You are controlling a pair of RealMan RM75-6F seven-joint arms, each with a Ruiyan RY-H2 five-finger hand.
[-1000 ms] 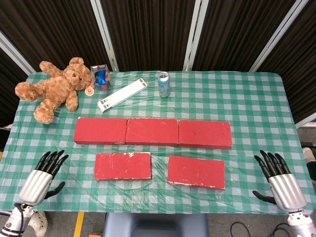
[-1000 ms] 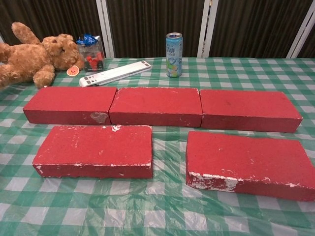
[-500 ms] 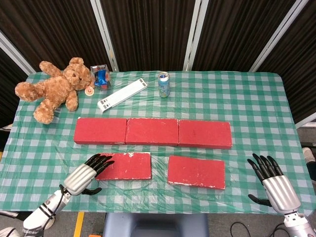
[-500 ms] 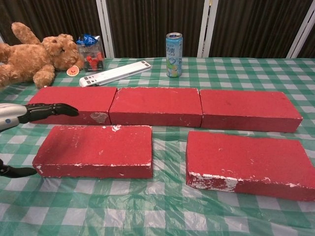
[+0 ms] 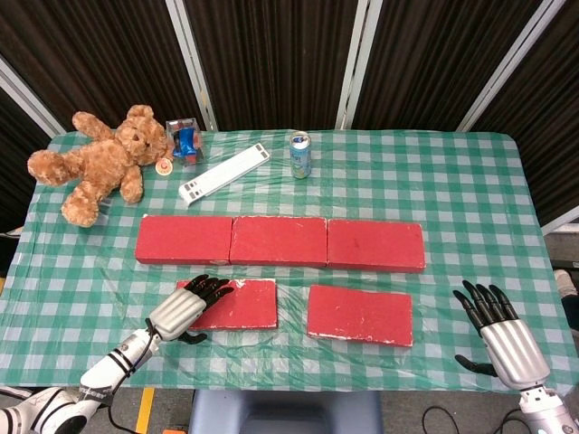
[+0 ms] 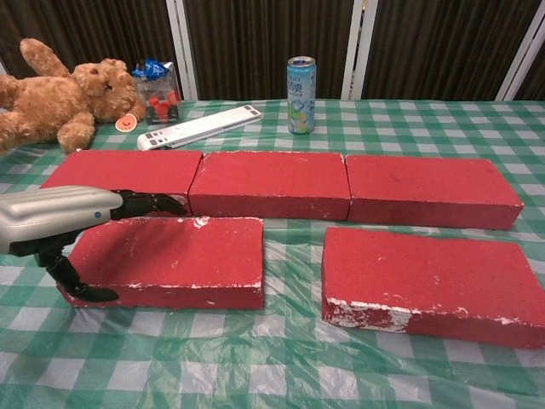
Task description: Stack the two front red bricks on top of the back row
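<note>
Three red bricks form the back row: left (image 5: 184, 240), middle (image 5: 278, 240) and right (image 5: 375, 246). In front lie the front left brick (image 5: 240, 304) (image 6: 183, 260) and the front right brick (image 5: 360, 315) (image 6: 434, 281). My left hand (image 5: 188, 309) (image 6: 77, 223) reaches over the left end of the front left brick. Its fingers (image 6: 149, 203) stretch across the top toward the far edge, and its thumb (image 6: 78, 285) is at the near side face. The brick lies flat on the table. My right hand (image 5: 499, 327) hovers open, fingers spread, right of the front right brick and apart from it.
A teddy bear (image 5: 99, 163) lies at the back left. Beside it stand a small boxed toy (image 5: 184, 140) and a white bar (image 5: 224, 172). A drink can (image 5: 300, 155) stands behind the middle brick. The checked tablecloth (image 5: 470, 199) is bare on the right.
My left hand has swung in from the table's left front corner onto the left end of the front left brick. My right hand has shifted slightly. The bricks have not moved.
</note>
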